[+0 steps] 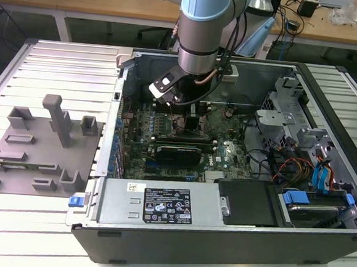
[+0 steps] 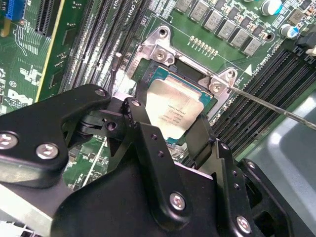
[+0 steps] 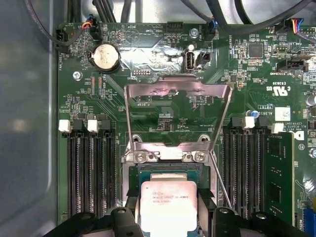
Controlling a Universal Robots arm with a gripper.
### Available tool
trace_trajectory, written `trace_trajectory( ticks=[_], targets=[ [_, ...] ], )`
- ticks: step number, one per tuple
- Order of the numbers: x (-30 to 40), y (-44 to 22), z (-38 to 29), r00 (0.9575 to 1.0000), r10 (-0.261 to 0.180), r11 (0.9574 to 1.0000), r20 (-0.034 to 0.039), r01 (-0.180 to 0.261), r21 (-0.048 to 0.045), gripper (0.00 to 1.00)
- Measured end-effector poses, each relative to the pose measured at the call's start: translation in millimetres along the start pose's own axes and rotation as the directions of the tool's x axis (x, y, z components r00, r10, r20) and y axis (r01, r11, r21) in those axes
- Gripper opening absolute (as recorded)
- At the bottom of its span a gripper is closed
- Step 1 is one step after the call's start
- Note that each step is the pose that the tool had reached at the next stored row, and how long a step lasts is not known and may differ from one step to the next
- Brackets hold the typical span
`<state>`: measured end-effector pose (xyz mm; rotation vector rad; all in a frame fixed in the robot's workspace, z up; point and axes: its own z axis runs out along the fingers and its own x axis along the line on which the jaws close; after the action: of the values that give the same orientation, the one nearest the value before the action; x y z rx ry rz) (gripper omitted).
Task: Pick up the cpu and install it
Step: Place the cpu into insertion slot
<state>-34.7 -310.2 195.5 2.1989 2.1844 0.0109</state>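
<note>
Black fingers [image 2: 200, 143] clamped on opposite edges of the cpu [image 2: 174, 109], a thin square chip, matte silvery lid up, held flat over the open socket [image 3: 163, 173] of the green motherboard [image 3: 98, 98].

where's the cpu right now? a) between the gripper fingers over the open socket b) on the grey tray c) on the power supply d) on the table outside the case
a: the cpu is held in the gripper just above the socket, whose load plate is swung open.
</note>
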Motion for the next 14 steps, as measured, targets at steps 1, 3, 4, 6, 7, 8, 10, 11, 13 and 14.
trace_trajectory(
  ticks=[1,3,4,6,7,8,10,11,13,14],
  targets=[
    [0.0,0.2,0.0,1.0000,0.000,1.0000,0.0001,0.000,0.0001,0.55],
    [0.0,1.0,0.0,1.0000,0.000,1.0000,0.0001,0.000,-0.0001,0.55],
    [0.0,1.6,0.0,1.0000,0.000,1.0000,0.0001,0.000,0.0000,0.55],
    [0.0,2.5,0.1,1.0000,0.000,1.0000,0.0001,0.000,0.0002,0.55],
    [0.0,2.9,0.1,1.0000,0.000,1.0000,0.0001,0.000,0.0002,0.55],
    [0.0,2.9,0.1,1.0000,0.000,1.0000,0.0001,0.000,0.0002,0.55],
    [-0.5,3.1,0.2,1.0000,0.000,1.0000,-0.0003,0.000,0.0002,0.55],
    [-0.7,3.0,0.2,1.0000,0.000,1.0000,-0.0003,0.000,0.0001,0.55],
    [-1.4,3.0,0.2,1.0000,0.000,1.0000,-0.0001,0.000,0.0002,0.55],
    [-1.9,3.0,0.3,1.0000,0.000,1.0000,-0.0002,0.000,0.0002,0.55]
  ],
)
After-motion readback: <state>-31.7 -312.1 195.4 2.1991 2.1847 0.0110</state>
